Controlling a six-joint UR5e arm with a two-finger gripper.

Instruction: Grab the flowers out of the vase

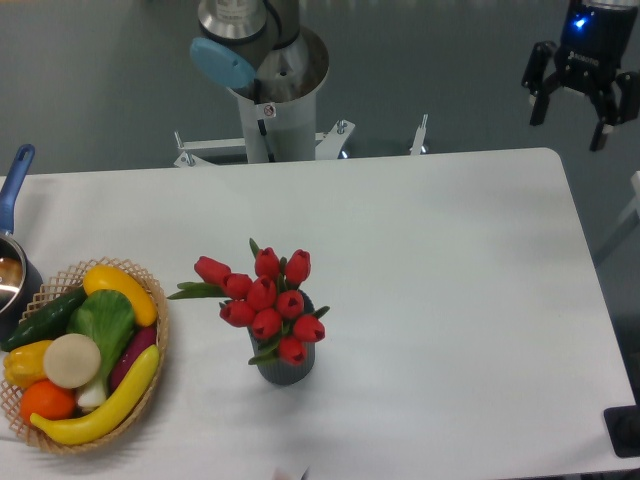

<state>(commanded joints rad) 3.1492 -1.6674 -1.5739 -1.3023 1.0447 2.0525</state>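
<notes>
The flowers (268,303), a bunch of red tulip buds with green leaves, stand upright in the small dark grey ribbed vase (285,368) on the white table, left of its middle. My gripper (568,115) hangs far away at the top right, beyond the table's back right corner. Its two black fingers are spread apart with nothing between them, so it is open.
A wicker basket (150,386) full of colourful vegetables sits at the table's left front. A pot with a blue handle (14,185) pokes in at the left edge. The arm's base column (273,95) rises behind the table's back edge.
</notes>
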